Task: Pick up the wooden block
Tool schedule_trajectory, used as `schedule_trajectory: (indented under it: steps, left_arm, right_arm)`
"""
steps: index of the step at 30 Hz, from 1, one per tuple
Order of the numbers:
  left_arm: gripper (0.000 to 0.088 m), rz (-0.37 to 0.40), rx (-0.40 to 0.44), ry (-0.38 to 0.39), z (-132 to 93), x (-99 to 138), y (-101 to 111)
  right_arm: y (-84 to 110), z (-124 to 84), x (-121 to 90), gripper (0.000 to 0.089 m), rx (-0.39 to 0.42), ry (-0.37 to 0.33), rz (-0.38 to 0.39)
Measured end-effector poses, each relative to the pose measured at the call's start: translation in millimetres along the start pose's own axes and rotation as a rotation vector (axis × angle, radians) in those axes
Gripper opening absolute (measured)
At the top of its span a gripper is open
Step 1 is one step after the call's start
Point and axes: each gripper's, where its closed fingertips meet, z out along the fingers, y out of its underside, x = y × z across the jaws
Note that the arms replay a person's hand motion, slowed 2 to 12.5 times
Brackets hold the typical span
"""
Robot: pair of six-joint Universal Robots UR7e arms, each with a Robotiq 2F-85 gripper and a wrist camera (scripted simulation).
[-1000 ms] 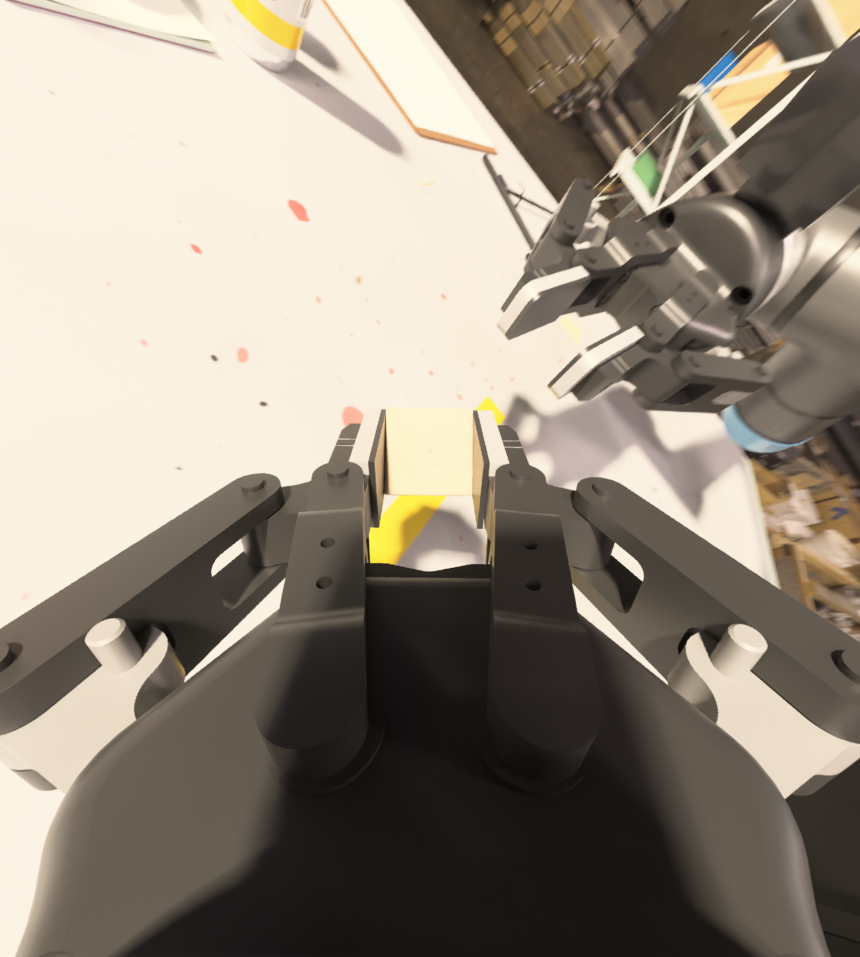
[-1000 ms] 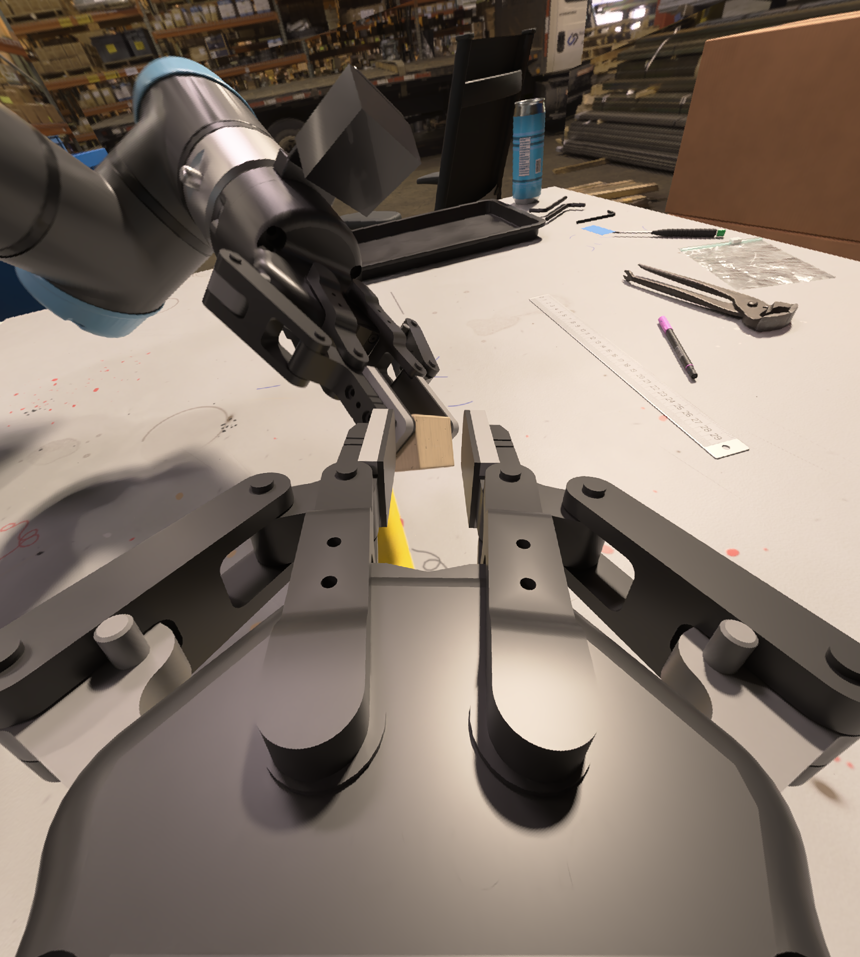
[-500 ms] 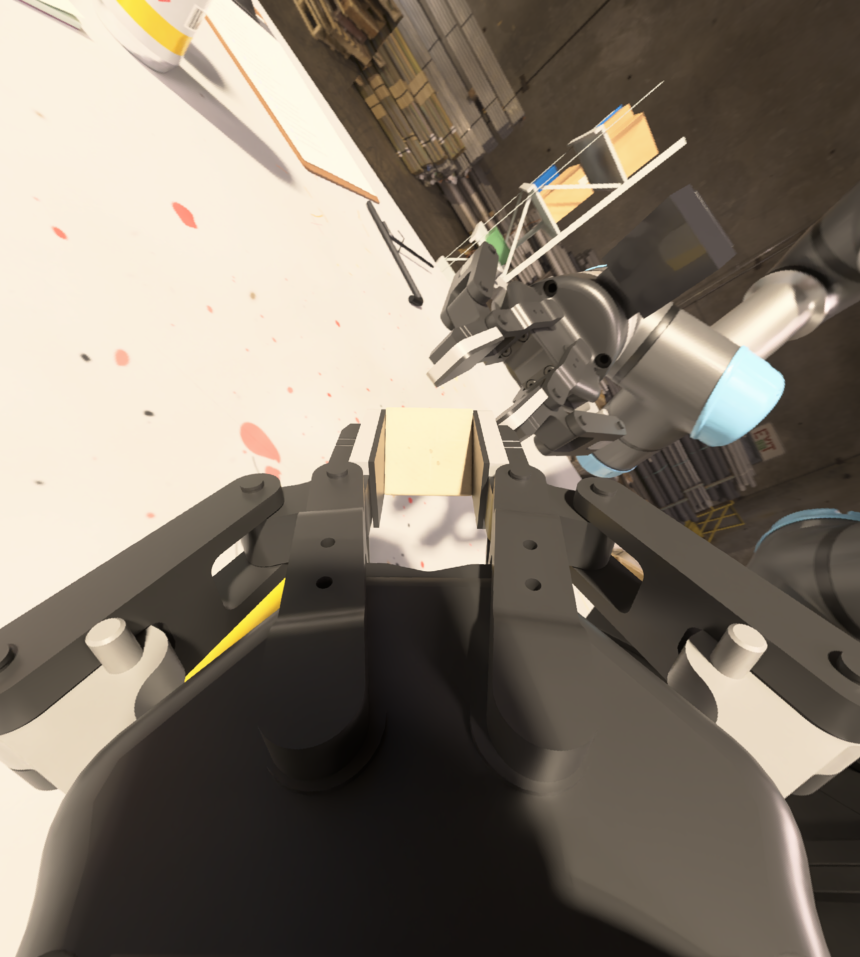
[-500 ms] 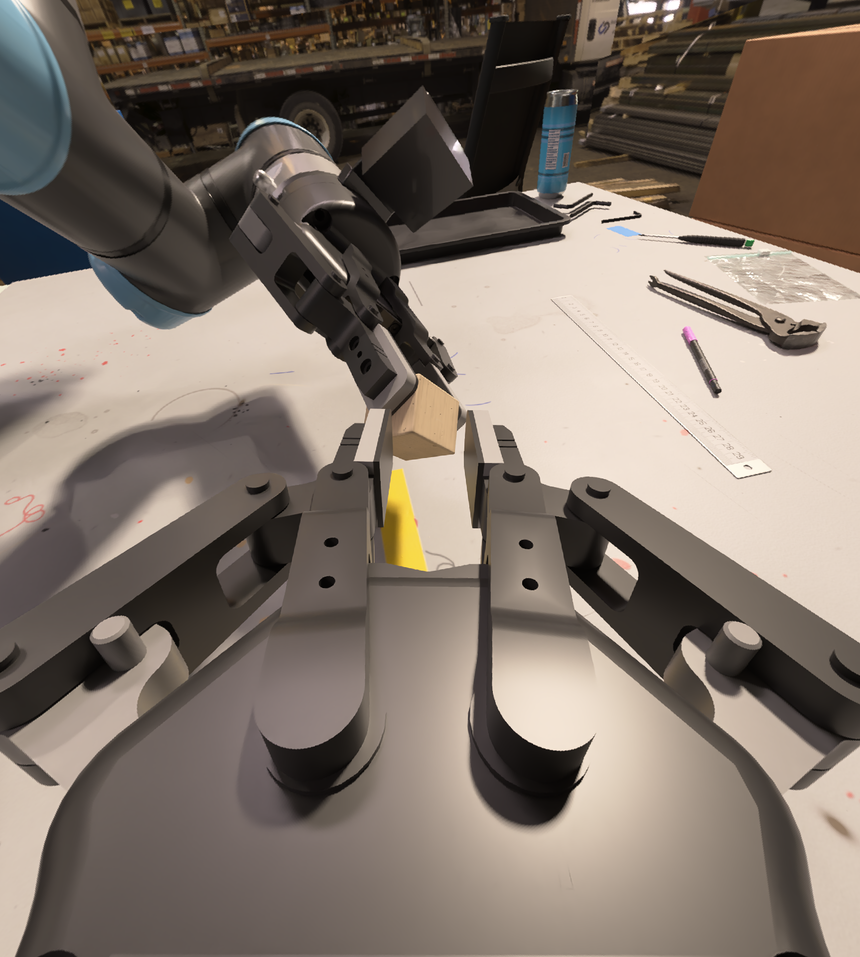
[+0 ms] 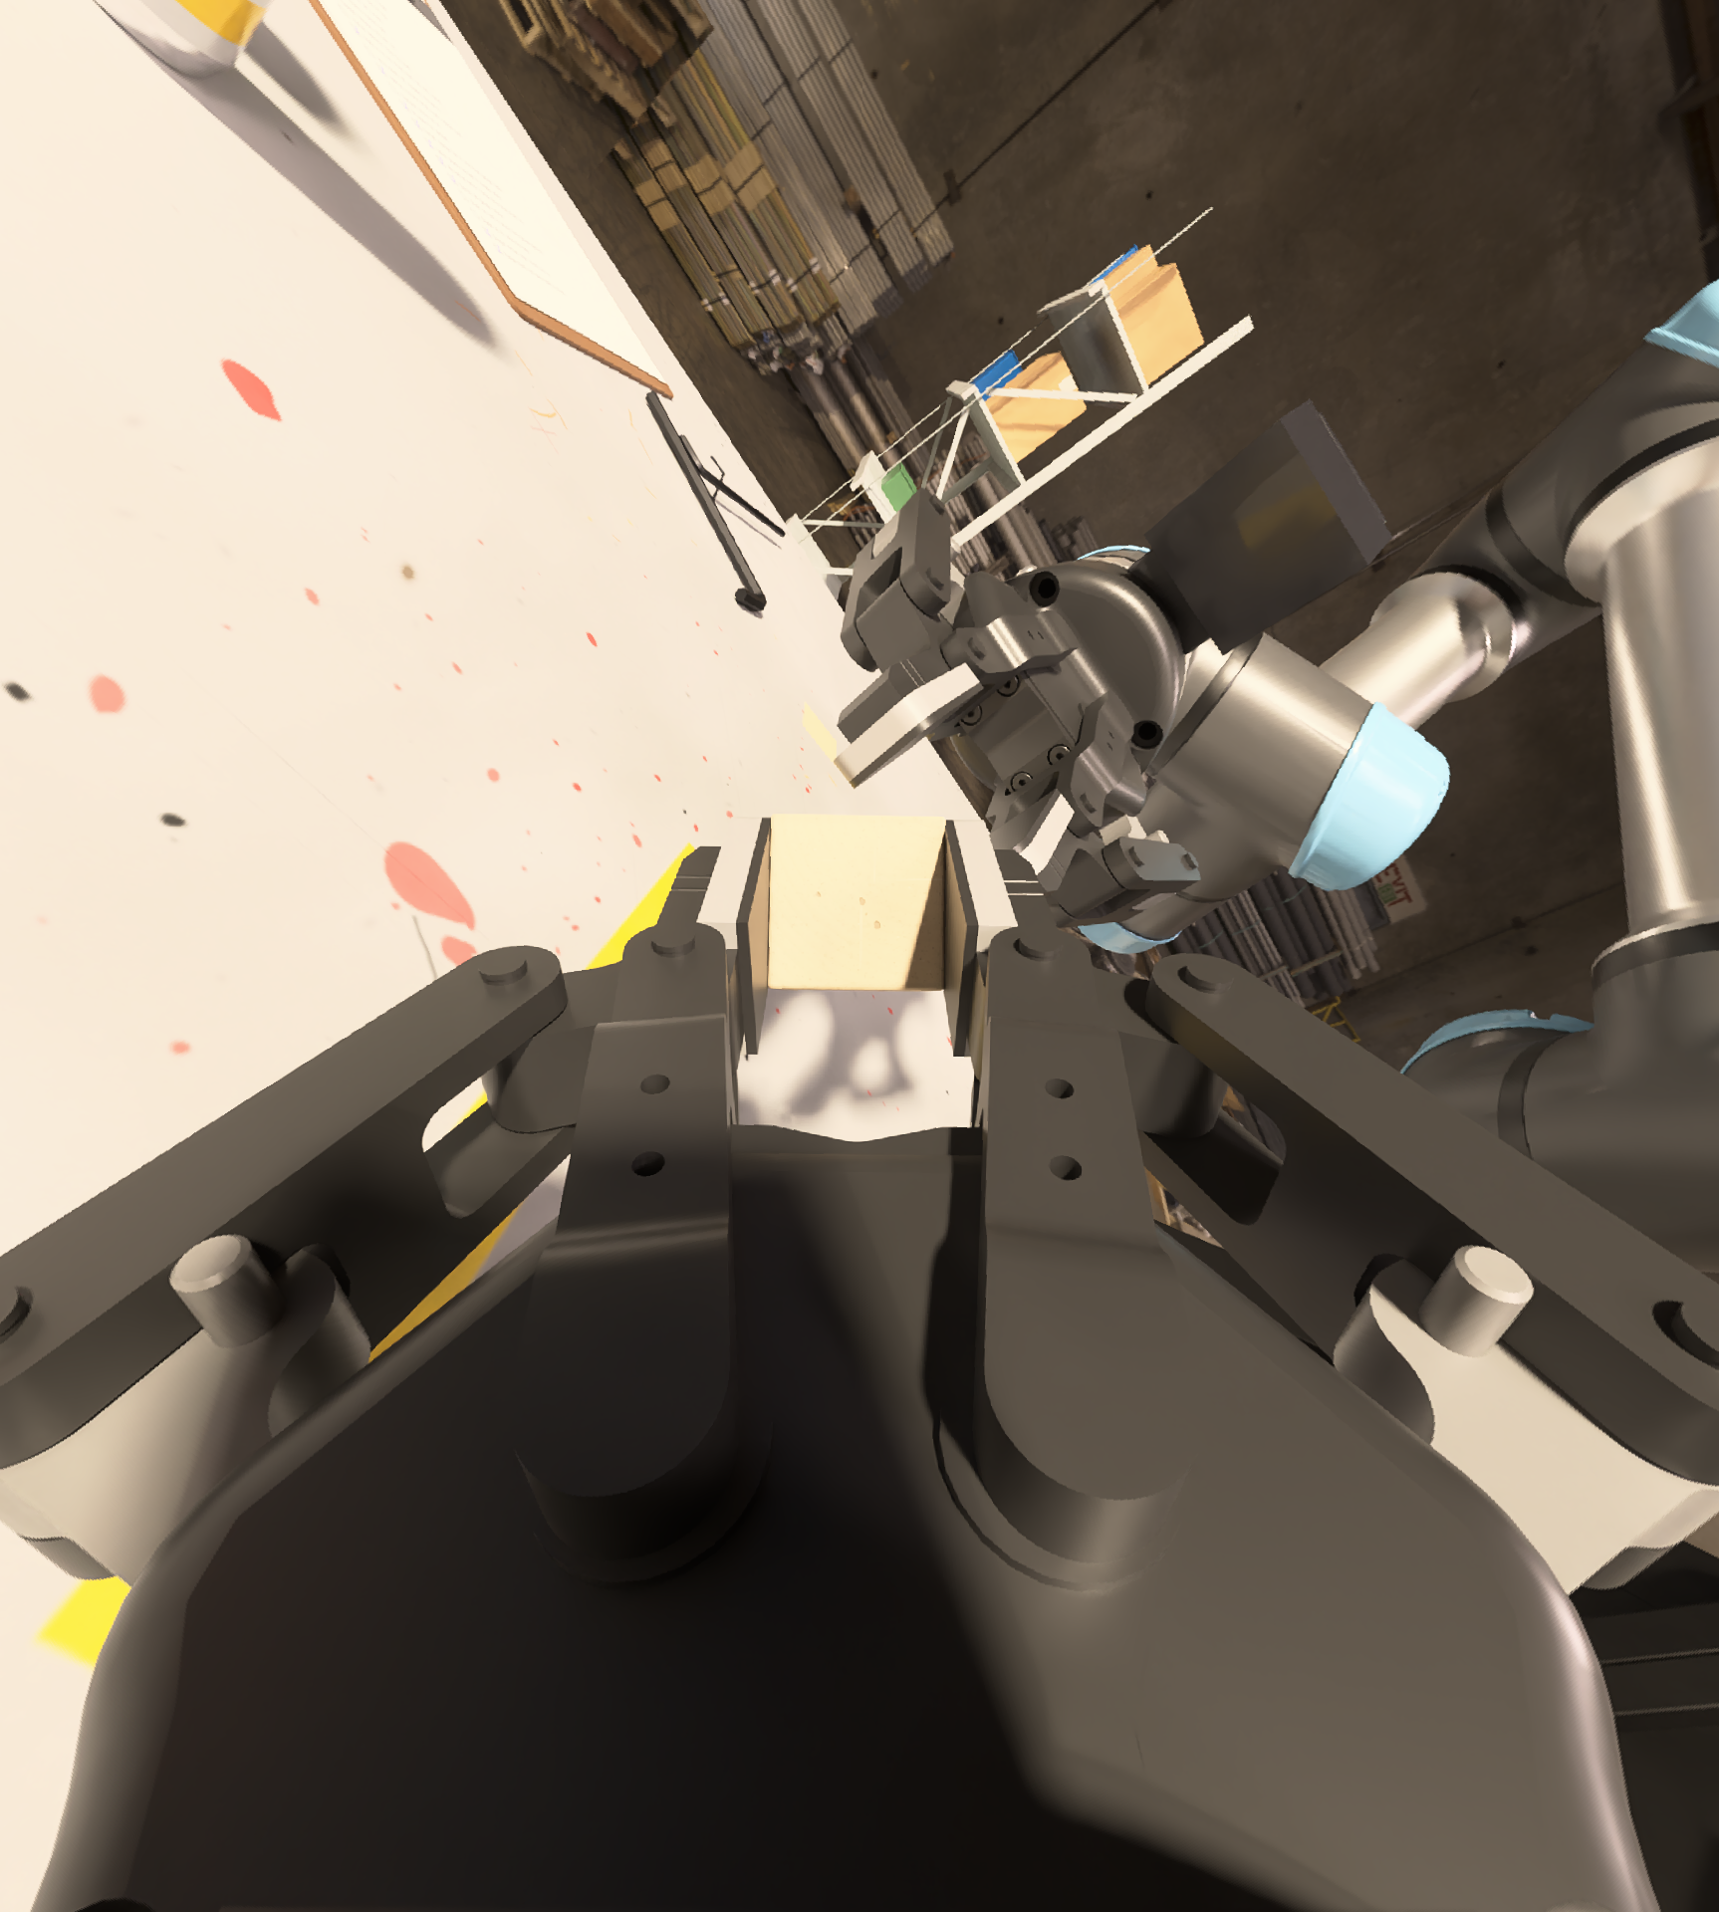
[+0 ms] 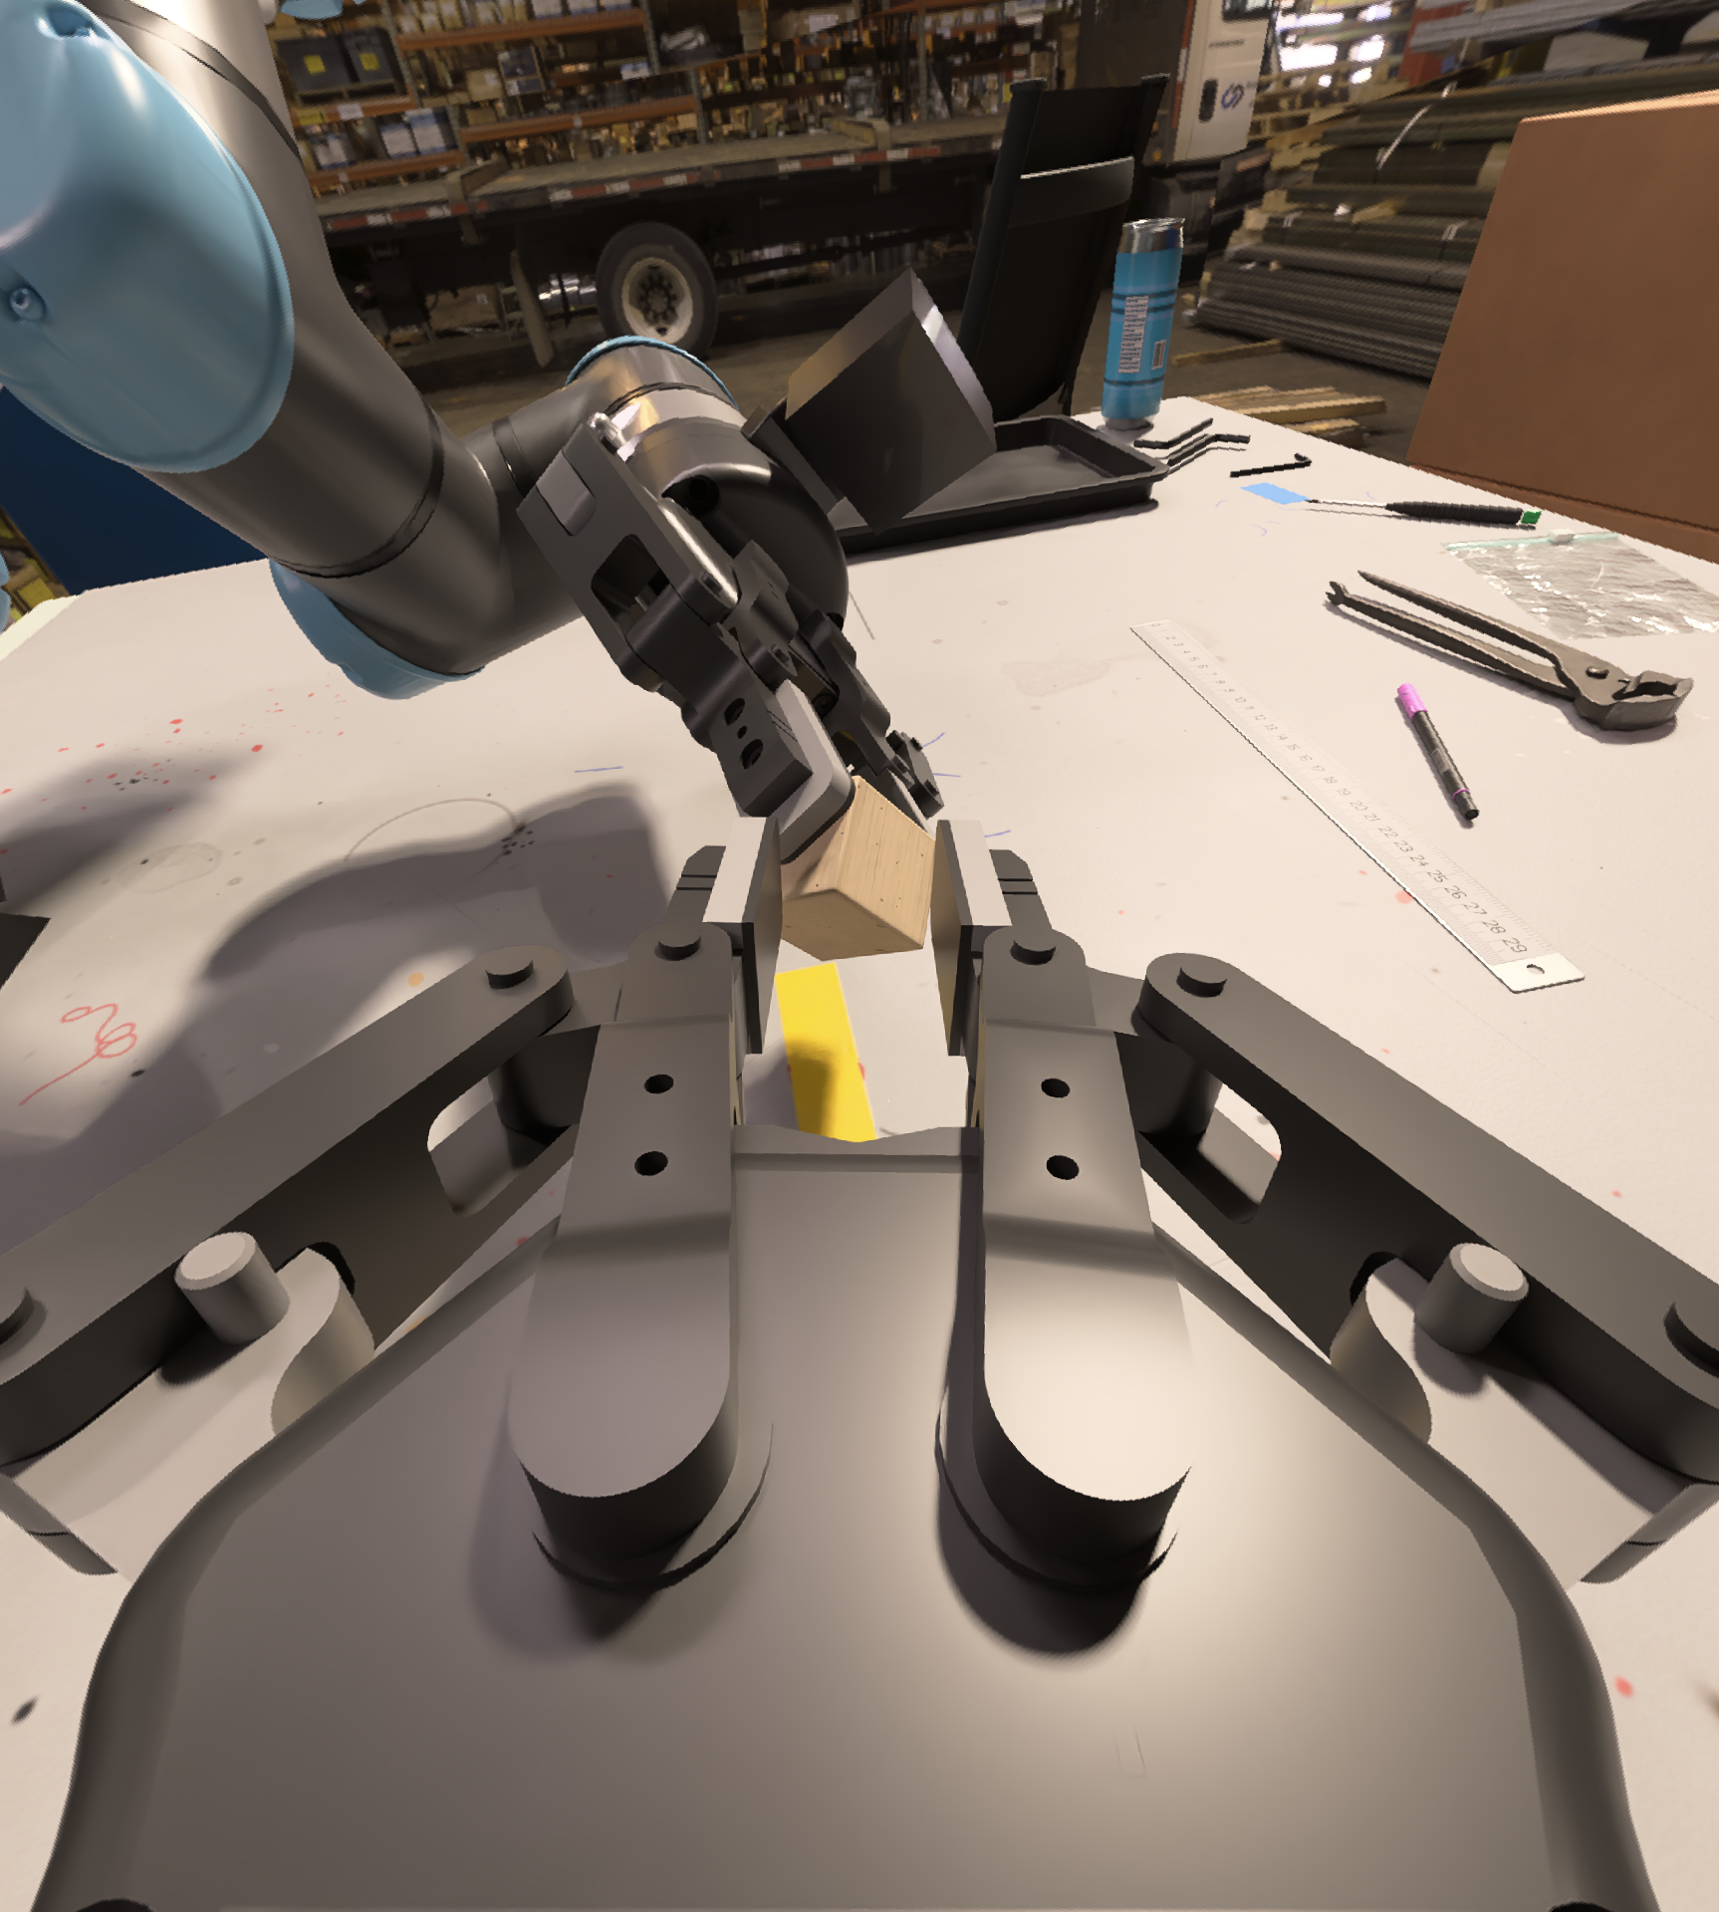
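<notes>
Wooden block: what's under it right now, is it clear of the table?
The wooden block hangs clamped in the left gripper, off the table. Below it lie bare tabletop, a yellow strip and shadow. The right gripper hides the rest.

Between my left gripper's [image 5: 855, 900] dark grey fingers I see the pale tan wooden block [image 5: 853, 902], a yellow strip [image 6: 822, 1050] below it on the red-flecked white table [image 6: 1197, 1035].
</notes>
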Motion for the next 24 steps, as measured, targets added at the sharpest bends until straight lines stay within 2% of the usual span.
schedule_trajectory:
  steps: [12, 24]
  left_arm:
    - [0.0281, -0.016, 0.007, 0.029, 1.5, 3.3, 0.0]
    - [0.0281, -0.065, 0.04, 0.077, 1.2, 6.5, -4.1]
  right_arm:
    - [-0.9, -1.6, 0.0, 0.0268, 0.0, 0.0, 0.001]
    - [-2.0, -3.6, 2.0, 0.026, -0.002, 0.015, -0.006]
